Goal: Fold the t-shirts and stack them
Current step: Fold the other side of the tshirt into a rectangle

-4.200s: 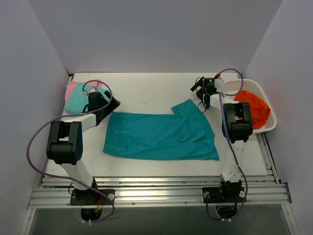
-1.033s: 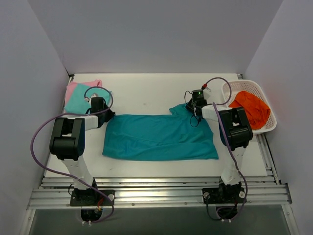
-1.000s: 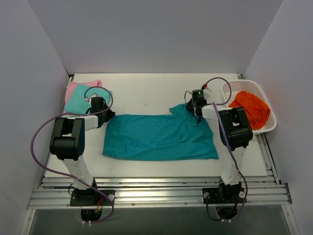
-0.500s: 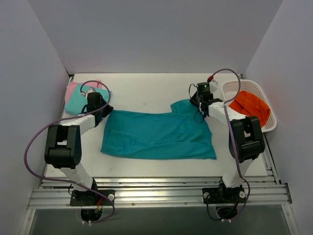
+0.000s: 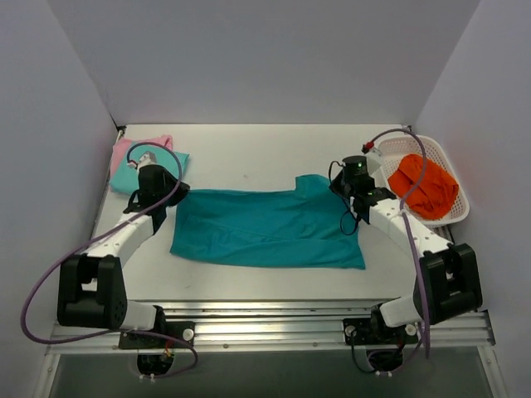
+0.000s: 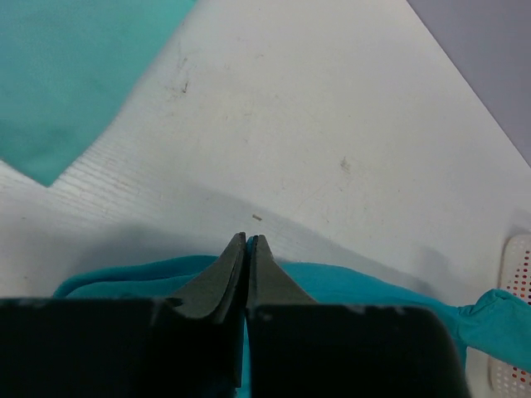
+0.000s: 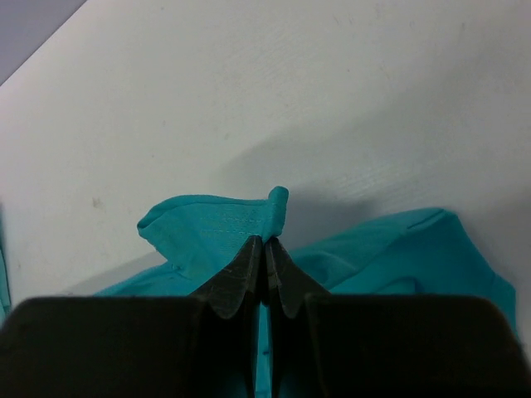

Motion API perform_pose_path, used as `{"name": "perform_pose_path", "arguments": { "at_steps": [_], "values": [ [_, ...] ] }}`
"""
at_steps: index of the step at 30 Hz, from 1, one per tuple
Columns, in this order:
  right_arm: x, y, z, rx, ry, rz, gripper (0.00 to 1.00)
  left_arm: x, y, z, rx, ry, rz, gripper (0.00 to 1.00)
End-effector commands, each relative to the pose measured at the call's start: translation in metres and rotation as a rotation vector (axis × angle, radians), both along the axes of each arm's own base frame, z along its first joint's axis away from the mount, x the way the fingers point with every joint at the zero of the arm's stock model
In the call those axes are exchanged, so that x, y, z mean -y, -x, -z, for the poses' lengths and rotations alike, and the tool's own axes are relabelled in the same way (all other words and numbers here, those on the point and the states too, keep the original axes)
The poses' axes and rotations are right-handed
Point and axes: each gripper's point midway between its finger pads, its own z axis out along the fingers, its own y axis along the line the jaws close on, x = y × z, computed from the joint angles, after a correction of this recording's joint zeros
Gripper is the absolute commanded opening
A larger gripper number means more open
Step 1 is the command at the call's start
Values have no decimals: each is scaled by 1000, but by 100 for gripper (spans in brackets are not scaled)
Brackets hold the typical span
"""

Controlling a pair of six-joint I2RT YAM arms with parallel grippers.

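Note:
A deep teal t-shirt (image 5: 265,228) lies spread across the middle of the table. My left gripper (image 5: 172,195) is shut on its far left corner, and the left wrist view shows a sliver of teal cloth (image 6: 357,286) pinched between the closed jaws (image 6: 249,242). My right gripper (image 5: 348,191) is shut on the far right edge by the sleeve. There a raised fold of teal cloth (image 7: 211,224) stands up from the jaws (image 7: 265,245). A folded aqua-mint t-shirt (image 5: 137,174) lies on a pink t-shirt (image 5: 129,149) at the far left corner.
A white lattice basket (image 5: 455,207) stands at the right edge and holds an orange cloth (image 5: 423,184). Its corner (image 6: 518,265) shows in the left wrist view. White walls close in the back and both sides. A metal rail (image 5: 265,327) runs along the near edge.
Both arms have drawn back higher, and the two grippers have shifted a little toward the near side with the teal shirt's far edge pinched. The shirt has slid slightly.

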Motion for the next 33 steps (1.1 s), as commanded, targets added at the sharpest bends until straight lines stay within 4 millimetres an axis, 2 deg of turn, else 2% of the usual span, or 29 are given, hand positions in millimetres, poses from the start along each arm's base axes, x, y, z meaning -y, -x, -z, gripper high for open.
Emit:
{"name": "perform_pose_path", "arguments": {
  "at_steps": [1,6,7,8,9,10,11,12,13,14,15,16,17,18,19,23,24,28,30,31,32,33],
  "values": [
    [8,30,-21,38,22,27,0,-2,20,-25,57,-13,-6,2],
    [20,81,-30,64,21,50,0,-2,55,-37,92,-17,-6,2],
    [20,91,-26,52,22,47,0,-3,67,-22,45,-25,-7,2],
    [21,100,-36,91,-5,50,0,-3,73,-19,42,-26,-9,2],
    [24,110,-22,70,-5,52,0,-1,80,-22,60,-27,-6,2],
    [23,118,-16,63,-14,47,0,-1,91,-6,26,-25,-9,2],
    [20,127,-19,87,-37,33,0,1,97,-1,22,-23,-9,2],
    [20,138,2,55,-47,38,0,7,105,-3,39,-17,6,2],
    [19,145,10,49,-60,38,4,7,111,3,35,-16,-9,3],
    [16,152,12,63,-85,31,17,7,122,19,5,-20,-10,12],
    [16,157,18,56,-108,43,67,8,128,23,-7,-20,-15,24],
    [19,166,34,18,-96,51,84,9,137,23,-10,-12,-18,38],
    [20,169,35,15,-97,57,93,8,142,24,-14,-13,-20,51],
    [20,173,37,7,-89,55,100,7,146,18,6,-6,-29,81],
    [26,176,37,0,-68,79,100,5,154,22,-20,-10,-36,97],
    [32,178,21,30,-52,102,100,-8,165,-5,52,-16,-88,94],
    [31,177,17,41,-59,102,100,-9,166,-21,100,-3,-92,94],
    [25,166,0,75,-66,93,100,-10,165,-47,165,-7,-85,94],
    [20,156,-12,97,-65,83,100,-5,158,-45,157,-26,-48,94],
    [16,151,-8,81,-49,78,100,0,151,-54,188,-21,-30,94],
    [13,146,-9,81,-34,63,100,4,146,-54,185,-26,-14,94],
    [6,137,-18,108,-50,47,100,10,140,-43,143,-47,20,94]
  ]
}}
